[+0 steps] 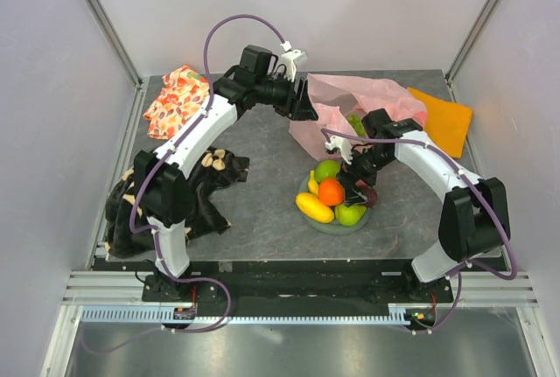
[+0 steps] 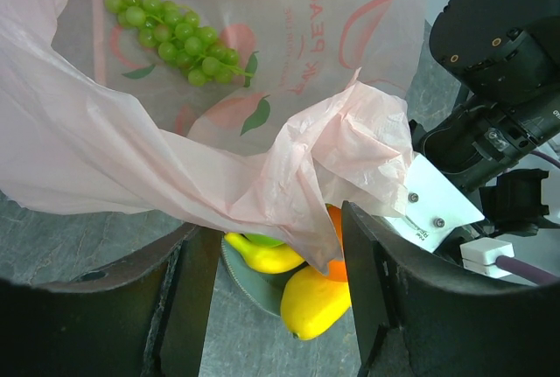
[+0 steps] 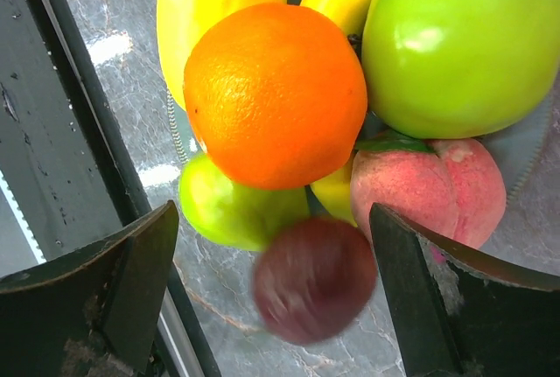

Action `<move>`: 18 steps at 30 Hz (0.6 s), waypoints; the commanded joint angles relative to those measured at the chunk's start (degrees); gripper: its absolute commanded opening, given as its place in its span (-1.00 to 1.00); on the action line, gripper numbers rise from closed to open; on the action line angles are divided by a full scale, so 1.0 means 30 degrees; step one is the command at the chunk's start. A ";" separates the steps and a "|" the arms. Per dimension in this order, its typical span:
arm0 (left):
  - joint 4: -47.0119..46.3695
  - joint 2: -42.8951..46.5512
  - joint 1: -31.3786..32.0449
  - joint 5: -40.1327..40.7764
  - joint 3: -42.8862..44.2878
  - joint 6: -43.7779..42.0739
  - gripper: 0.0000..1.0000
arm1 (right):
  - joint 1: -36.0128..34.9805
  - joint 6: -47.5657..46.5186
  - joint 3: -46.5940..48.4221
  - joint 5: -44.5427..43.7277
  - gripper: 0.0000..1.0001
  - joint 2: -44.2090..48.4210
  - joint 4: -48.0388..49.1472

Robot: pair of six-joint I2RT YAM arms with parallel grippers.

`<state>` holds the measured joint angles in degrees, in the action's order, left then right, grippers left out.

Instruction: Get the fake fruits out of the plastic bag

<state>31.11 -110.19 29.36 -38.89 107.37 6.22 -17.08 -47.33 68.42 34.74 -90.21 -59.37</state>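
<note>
Well, we found the right gripper (image 3: 273,228) spread wide just above the plate (image 1: 325,227), clasping nothing. The dark plum (image 3: 315,279) showed blurred between its fingers, touching neither so far as we could see. Beneath it the orange (image 3: 276,93), the green apple (image 3: 459,45), the peach (image 3: 429,189) and the pear (image 3: 227,211) were heaped on the plate, together with the mango (image 2: 313,303) and the banana (image 2: 262,256).

Our left gripper (image 2: 271,219) was at the mouth of the pink plastic bag (image 2: 131,158), which lay toward the far side of the table (image 1: 262,211), near the plate. Its jaws stood apart with a fold of the film hanging between them, and we could not tell whether that fold was pinched. Inside the bag lay the green grapes (image 2: 175,36).
</note>
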 commanded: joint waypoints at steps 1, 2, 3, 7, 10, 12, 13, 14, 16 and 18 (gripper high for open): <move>-0.0292 0.0197 0.0055 -0.0043 0.0655 -0.0754 0.28 | 0.0098 -0.0102 0.0308 -0.0243 0.96 0.0657 0.0280; -0.0235 0.0197 0.0055 -0.0072 0.0655 -0.0754 0.28 | 0.0069 -0.0044 0.0279 -0.0272 0.96 0.0657 0.0280; -0.0263 0.0197 0.0055 -0.0072 0.0655 -0.0754 0.28 | 0.0098 -0.0014 0.0336 -0.0301 0.96 0.0628 0.0280; -0.0234 0.0227 0.0055 -0.0102 0.0625 -0.0754 0.28 | 0.0127 0.0336 0.0569 -0.0710 0.96 0.0832 0.0250; -0.0235 0.0285 0.0055 -0.0131 0.0625 -0.0754 0.28 | 0.0621 0.1214 0.1125 -0.1647 0.96 0.1678 0.0221; -0.0235 0.0315 0.0055 -0.0072 0.0625 -0.0784 0.29 | 0.2312 0.1944 0.1244 -0.2057 0.96 0.2353 0.0308; -0.0263 0.0344 0.0055 -0.0072 0.0625 -0.0784 0.29 | 0.3050 0.2007 0.1216 -0.2175 0.96 0.2966 0.0251; -0.0293 0.0344 0.0055 -0.0072 0.0654 -0.0755 0.30 | 0.3811 0.1950 0.1129 -0.2321 0.96 0.3320 0.0163; -0.0263 0.0344 0.0055 -0.0014 0.0713 -0.0696 0.31 | 0.5602 0.0637 0.0517 -0.3198 0.96 0.4342 -0.0071; -0.0380 0.0315 0.0056 0.0015 0.0946 -0.0521 0.35 | 0.7704 -0.0477 -0.0100 -0.4278 0.96 0.5048 0.0102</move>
<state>31.14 -110.19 29.36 -38.94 107.42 6.22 -2.13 -44.29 69.17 27.66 -80.75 -58.96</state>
